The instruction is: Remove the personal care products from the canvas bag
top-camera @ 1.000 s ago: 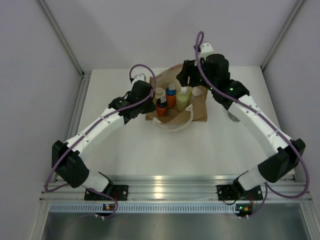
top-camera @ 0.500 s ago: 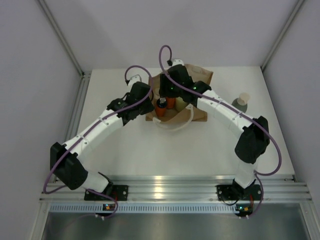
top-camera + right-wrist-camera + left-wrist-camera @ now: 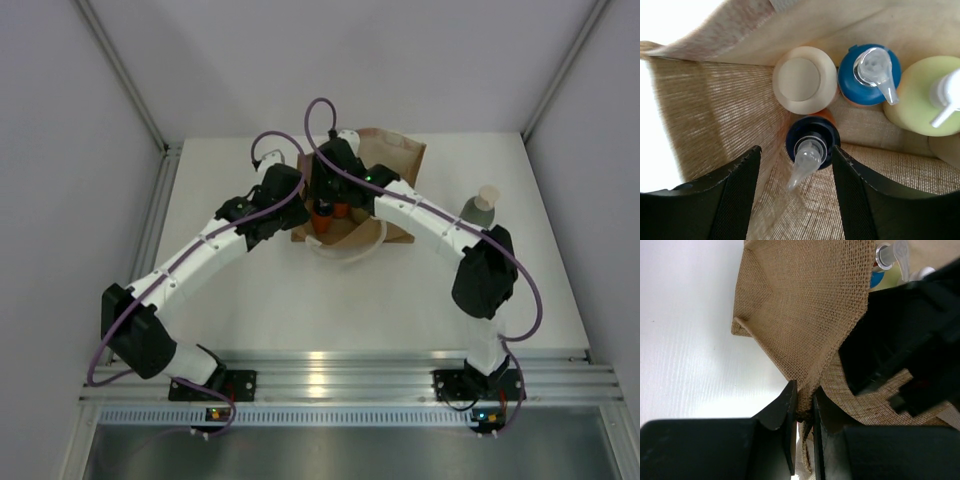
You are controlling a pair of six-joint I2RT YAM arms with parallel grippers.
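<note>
The canvas bag [image 3: 400, 158] stands open at the back centre of the table. My left gripper [image 3: 297, 203] is shut on the bag's left rim; the woven edge [image 3: 805, 405] is pinched between its fingers. My right gripper [image 3: 796, 165] is open and reaches down into the bag [image 3: 710, 115], its fingers either side of an orange bottle with a dark blue pump cap [image 3: 812, 139], not touching it. Beside it stand a cream-capped bottle [image 3: 804, 79], a blue-capped orange bottle [image 3: 869, 74] and a yellow-green bottle [image 3: 925, 95]. A grey-green bottle [image 3: 481, 207] stands on the table to the right.
The bag's white looped handle [image 3: 350, 250] sticks out from its front rim, above the table. My right arm [image 3: 430, 215] stretches across the bag's right side. White walls enclose the table [image 3: 250, 300] on three sides.
My right arm has swung left from the back right to over the bag and lowered its open gripper inside. The left gripper has kept its hold on the rim.
</note>
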